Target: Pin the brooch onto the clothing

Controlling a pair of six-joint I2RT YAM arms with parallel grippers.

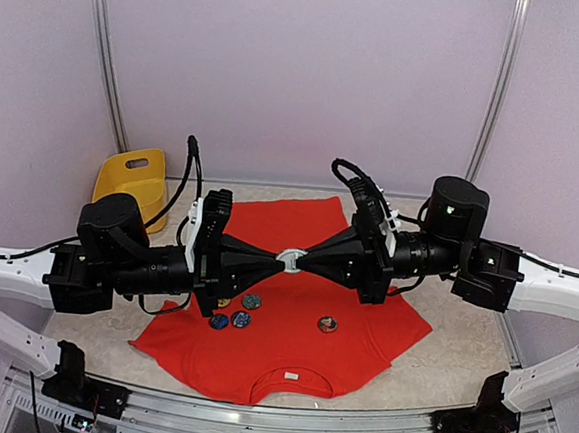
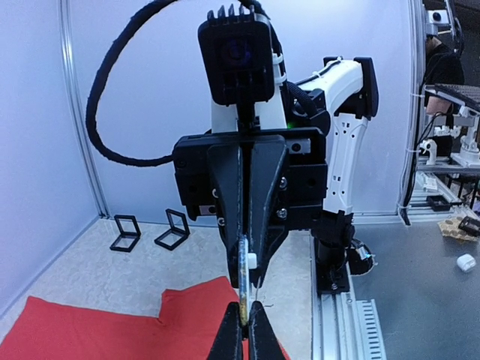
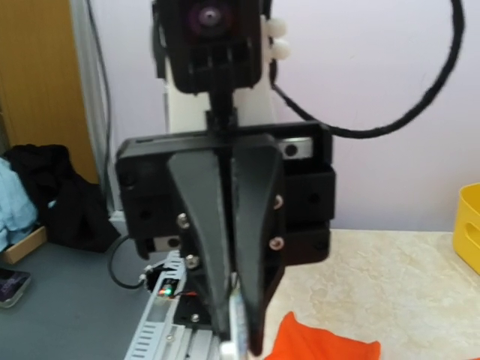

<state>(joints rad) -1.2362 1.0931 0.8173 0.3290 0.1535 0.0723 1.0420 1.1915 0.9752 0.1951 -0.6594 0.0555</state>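
The brooch [image 1: 291, 259], a small pale round piece, hangs in the air above the clothing [image 1: 289, 347], a red-orange T-shirt spread flat on the table. My left gripper [image 1: 280, 261] is shut on its left edge. My right gripper [image 1: 303, 259] faces it tip to tip and is shut on the opposite edge. In the left wrist view the brooch [image 2: 244, 289] shows edge-on between my own fingertips [image 2: 231, 334] and the right gripper's fingers [image 2: 266, 225], with a thin pin and a white nub at its back. The right wrist view shows the brooch [image 3: 238, 334] blurred at the bottom edge.
Several other round brooches [image 1: 240, 319] lie on the shirt's left half and one more brooch [image 1: 328, 324] lies right of centre. A yellow bin [image 1: 132, 179] stands at the back left. Two small black stands [image 2: 125, 232] sit on the table beyond the shirt.
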